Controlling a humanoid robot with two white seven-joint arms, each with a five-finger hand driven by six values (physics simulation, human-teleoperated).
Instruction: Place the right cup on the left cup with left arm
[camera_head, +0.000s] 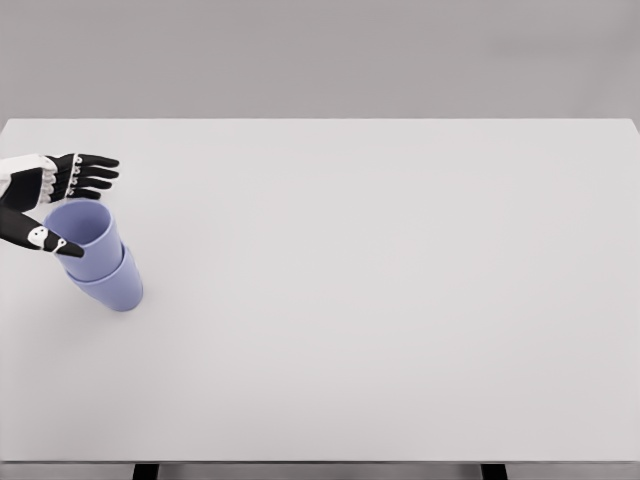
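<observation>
Two lavender cups, nested: we log the upper cup (82, 226) seated inside the lower cup (112, 287), near the white table's (380, 300) left edge. Left hand (52, 200) beside the rim, fingers (95, 172) spread, thumb at the lip, gripping nothing.

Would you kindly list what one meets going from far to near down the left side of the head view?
Left hand, fingers spread → upper lavender cup, nested in → lower lavender cup → bare white table.
</observation>
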